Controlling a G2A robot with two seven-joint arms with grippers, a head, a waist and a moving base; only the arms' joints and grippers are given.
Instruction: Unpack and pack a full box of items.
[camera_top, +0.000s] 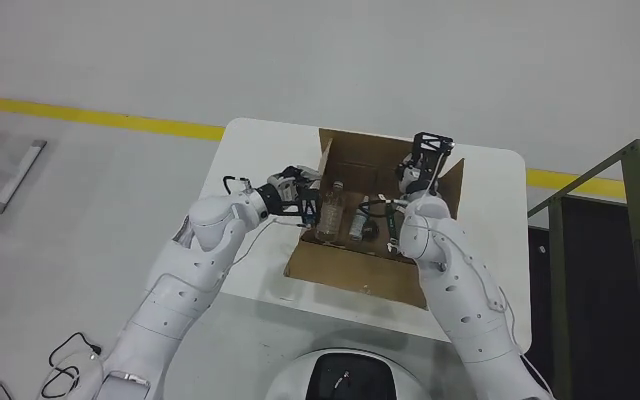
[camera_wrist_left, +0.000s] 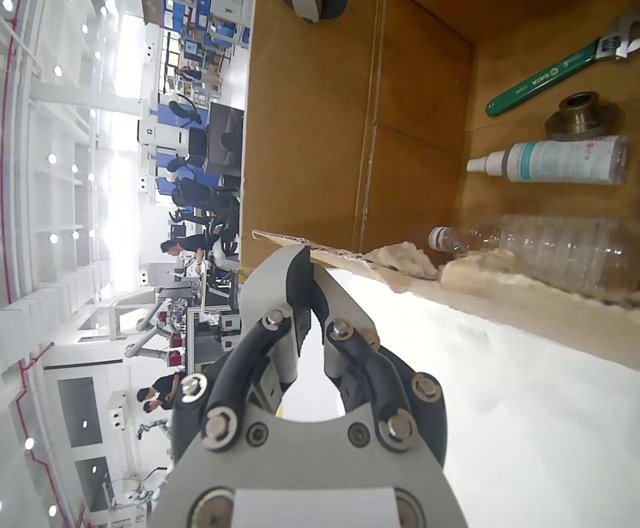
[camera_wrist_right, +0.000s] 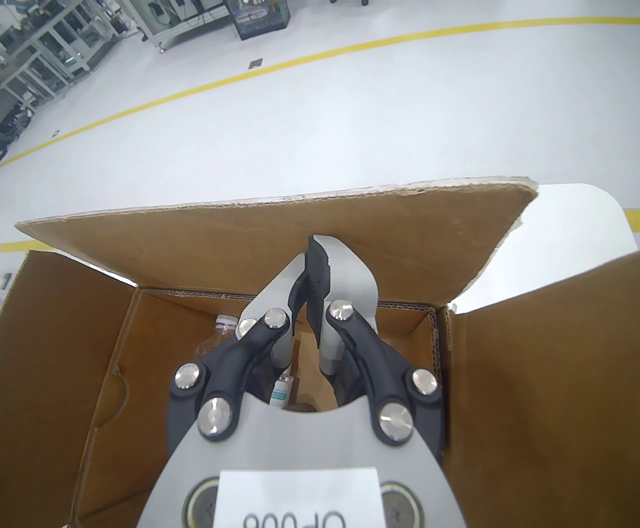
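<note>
While both arms reach in from the near edge of the white table (camera_top: 255, 150), they meet an open cardboard box (camera_top: 345, 272) at its centre. At the end of the bent left arm, which comes in from the near left, the left gripper (camera_wrist_left: 301, 270) sits at the torn top edge of the box's left wall. Its fingers are pressed together, and it is unclear whether they pinch the cardboard. Stretched forward from the near right, the right arm ends in the right gripper (camera_wrist_right: 316, 270), which hangs over the box's far right corner with its fingers together on nothing, in front of the raised far flap (camera_wrist_right: 280, 235). A near flap lies folded out flat on the table, and the right flap (camera_wrist_right: 550, 360) stands up. Bare table lies to the left of the box and in a narrower strip to its right. Four things lie side by side on the box floor. Along the left wall is a clear plastic bottle (camera_wrist_left: 545, 250), then a white spray bottle (camera_wrist_left: 560, 162), both lengthwise near to far with caps toward the far wall. Next come a squat metal flanged part (camera_wrist_left: 580, 117) and a green-handled wrench (camera_wrist_left: 542, 75), slightly slanted, handle end farthest.
</note>
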